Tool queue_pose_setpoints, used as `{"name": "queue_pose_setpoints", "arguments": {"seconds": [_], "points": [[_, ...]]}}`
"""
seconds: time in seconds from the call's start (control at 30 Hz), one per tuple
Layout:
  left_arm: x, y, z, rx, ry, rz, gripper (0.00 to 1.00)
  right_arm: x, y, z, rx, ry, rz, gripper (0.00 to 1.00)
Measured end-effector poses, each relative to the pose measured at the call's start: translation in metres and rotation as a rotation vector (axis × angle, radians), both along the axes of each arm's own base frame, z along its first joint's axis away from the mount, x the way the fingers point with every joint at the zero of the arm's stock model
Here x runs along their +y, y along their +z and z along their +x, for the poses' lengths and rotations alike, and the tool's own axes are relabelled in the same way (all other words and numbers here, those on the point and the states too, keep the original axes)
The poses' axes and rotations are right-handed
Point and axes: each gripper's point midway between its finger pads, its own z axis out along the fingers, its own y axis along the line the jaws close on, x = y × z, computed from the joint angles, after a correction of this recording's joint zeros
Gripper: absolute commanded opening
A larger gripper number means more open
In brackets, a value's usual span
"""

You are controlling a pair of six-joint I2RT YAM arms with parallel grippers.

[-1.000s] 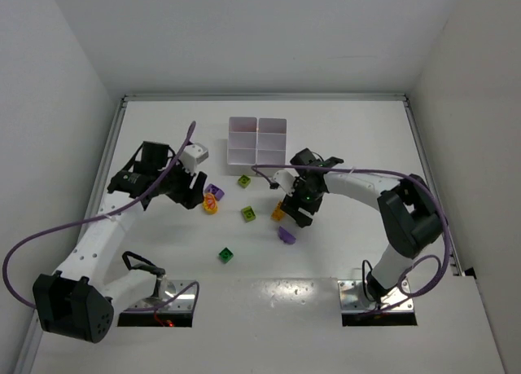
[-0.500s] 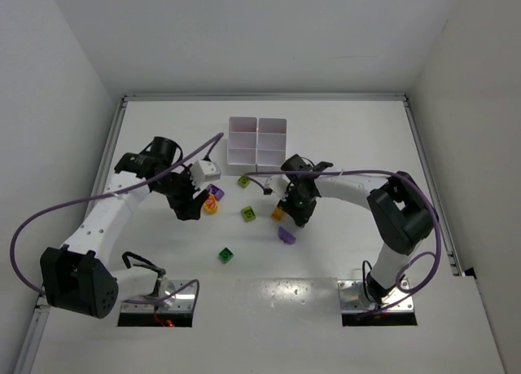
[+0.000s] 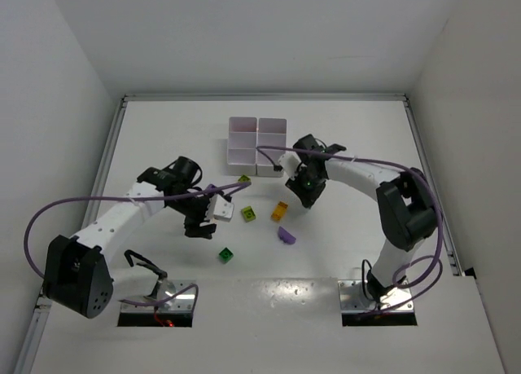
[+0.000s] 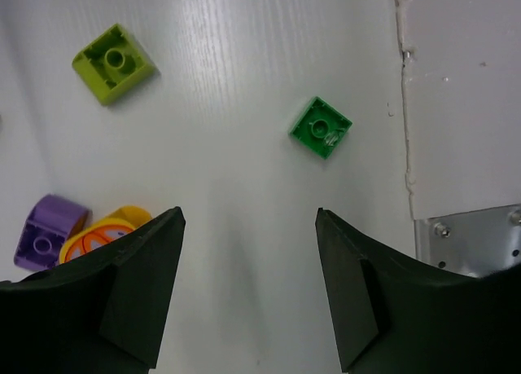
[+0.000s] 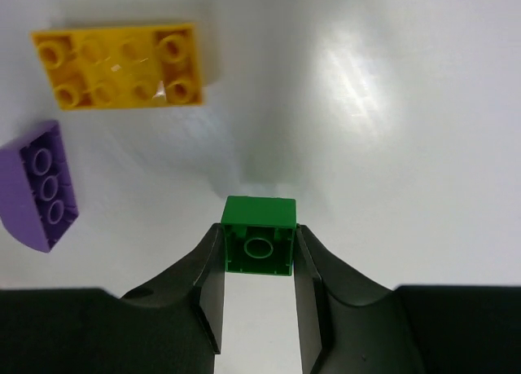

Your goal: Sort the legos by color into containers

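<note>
Right hand (image 5: 259, 264) holds a green brick (image 5: 259, 245). Its two fingers (image 5: 207, 284) press on opposite side faces, and the jaws stand narrow. A round ring at the centre of the brick faces the wrist camera. A shadow lies on the table (image 5: 391, 105) just beyond the brick.

In the same view we see an orange brick (image 5: 122, 64) lying flat at the upper left. A purple brick (image 5: 41, 196) with a curved edge lies below it, apart from it.

From above, the right hand (image 3: 308, 188) stands just beside the near right corner of the tray (image 3: 257, 138), to the right of the orange brick (image 3: 279, 211). The purple brick (image 3: 286, 235) lies nearer the arm bases. We cannot tell what the tray compartments contain.

Left hand (image 4: 248, 292) is open to a medium width and holds nothing; only bare table shows between its fingers (image 4: 138, 292). From above, the left hand (image 3: 198, 223) sits left of centre, well apart from the tray.

The left wrist view shows four loose pieces:
- a lime brick (image 4: 114, 63) at the upper left;
- a loose green brick (image 4: 321, 127) to the right, near a seam in the table;
- a second purple brick (image 4: 49, 231) at the left finger;
- a yellow piece (image 4: 102, 231) touching that purple brick, partly hidden by the finger.

From above, another lime brick (image 3: 244, 180) lies just in front of the tray.
</note>
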Motion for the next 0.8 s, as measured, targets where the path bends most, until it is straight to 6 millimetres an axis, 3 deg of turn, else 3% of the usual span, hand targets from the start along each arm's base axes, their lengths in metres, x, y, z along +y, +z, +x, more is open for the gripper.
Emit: {"name": "queue_pose_setpoints", "arguments": {"seconds": [0.1,0.27,0.37,0.8], "points": [[-0.006,-0.012,-0.003,-0.046,-0.096,-0.034,0.72,-0.004,0.023,0.03,-0.051,-0.06,0.035,0.01],[-0.01,-0.038,-0.012,-0.127,-0.231,-0.071,0.72,-0.007,0.08,0.084,-0.155,-0.165,0.144,0.01],[-0.016,-0.047,-0.016,-0.182,-0.327,-0.089,0.72,-0.01,0.104,0.105,-0.2,-0.204,0.202,0.01],[-0.049,-0.065,-0.022,-0.211,-0.585,-0.118,0.72,-0.026,0.104,0.102,-0.141,-0.26,0.228,0.01]]}}
